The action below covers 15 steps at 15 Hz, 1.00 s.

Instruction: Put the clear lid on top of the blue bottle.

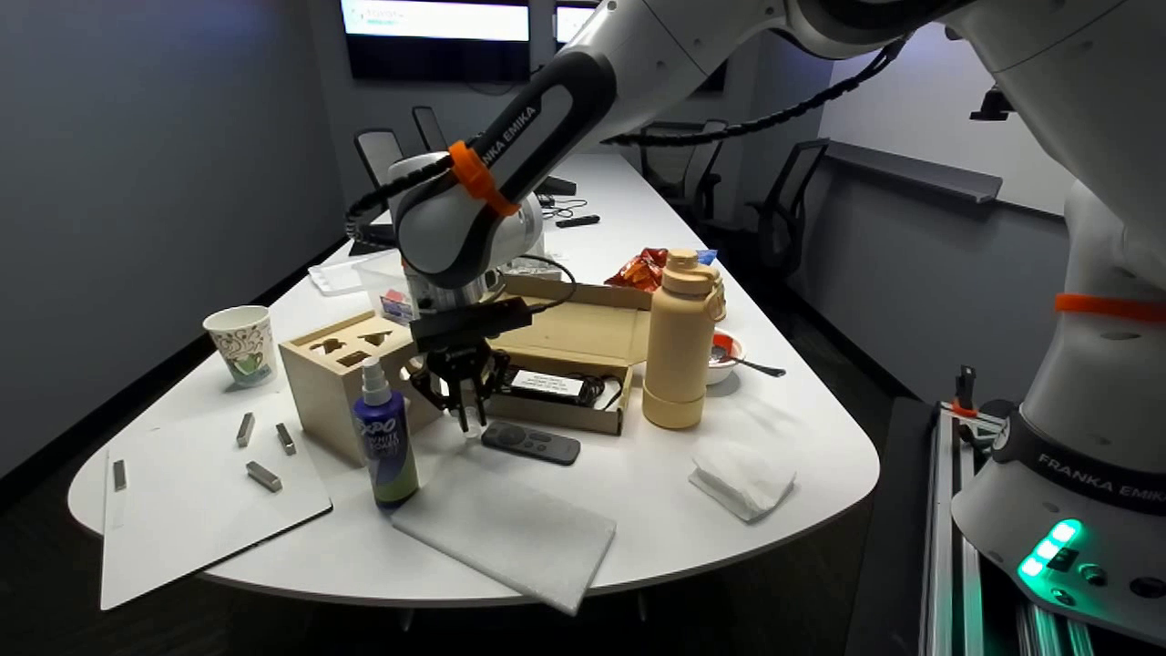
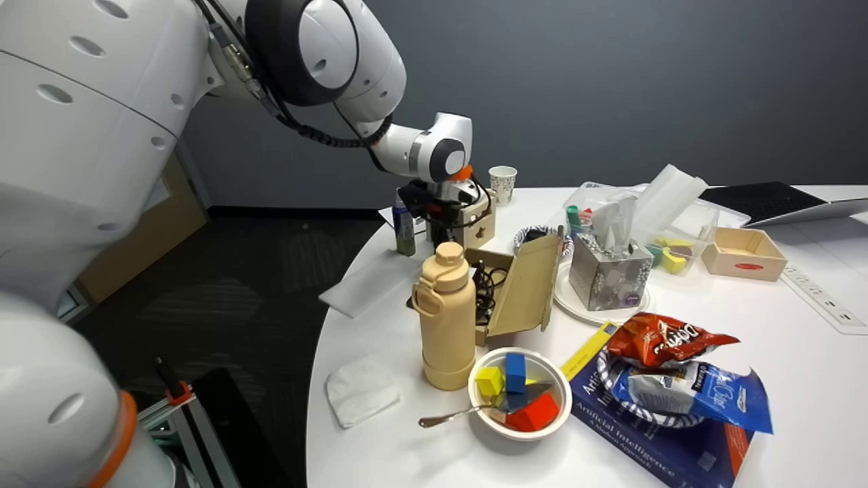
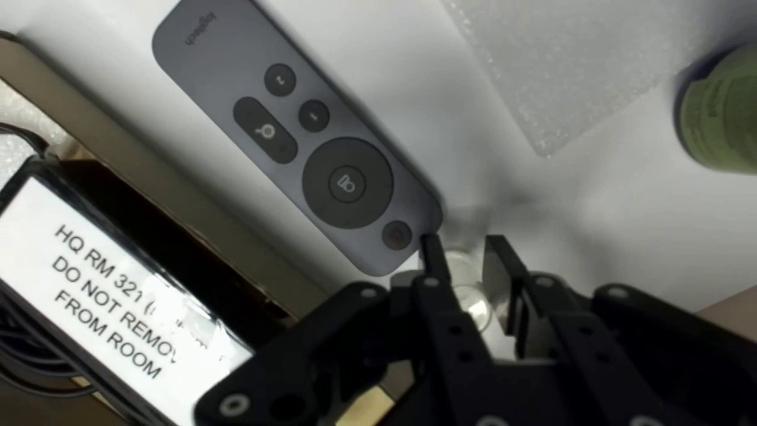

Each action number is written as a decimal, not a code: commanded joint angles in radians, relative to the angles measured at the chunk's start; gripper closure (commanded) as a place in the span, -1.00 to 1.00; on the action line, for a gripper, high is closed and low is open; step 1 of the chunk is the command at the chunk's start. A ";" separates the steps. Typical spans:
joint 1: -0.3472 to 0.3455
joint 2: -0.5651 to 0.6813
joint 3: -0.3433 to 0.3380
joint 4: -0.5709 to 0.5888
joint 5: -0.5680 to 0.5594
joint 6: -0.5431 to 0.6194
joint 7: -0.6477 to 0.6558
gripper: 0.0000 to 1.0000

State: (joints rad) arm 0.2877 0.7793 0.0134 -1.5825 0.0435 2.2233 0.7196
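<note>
The blue bottle (image 1: 383,446) stands upright with a white spray nozzle on top. It also stands upright in an exterior view (image 2: 405,230), and its green lower part (image 3: 724,112) shows at the right of the wrist view. The clear lid (image 3: 473,305) stands on the table between my fingers; it is small and partly hidden in an exterior view (image 1: 471,419). My gripper (image 3: 461,239) points down at table level, its fingers part-way apart around the lid. The left finger covers the lid's left side, so I cannot tell whether both fingers touch it.
A grey remote (image 3: 295,136) lies right beside the fingertips. A cardboard box (image 1: 583,415) with a power adapter is close behind. A wooden box (image 1: 337,401) stands beside the gripper and bottle. A white foam sheet (image 1: 510,542) lies in front. A tan canister (image 1: 679,355) stands further off.
</note>
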 commanded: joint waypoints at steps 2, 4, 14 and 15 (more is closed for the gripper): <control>-0.005 -0.007 -0.001 0.043 0.005 -0.079 -0.013 0.89; -0.009 -0.045 0.001 0.033 0.008 -0.116 -0.014 0.89; 0.010 -0.328 0.029 -0.002 -0.021 -0.303 -0.007 0.89; 0.017 -0.343 0.042 0.013 -0.025 -0.318 -0.007 0.89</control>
State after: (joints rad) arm 0.2850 0.5095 0.0307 -1.5577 0.0389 1.9500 0.7164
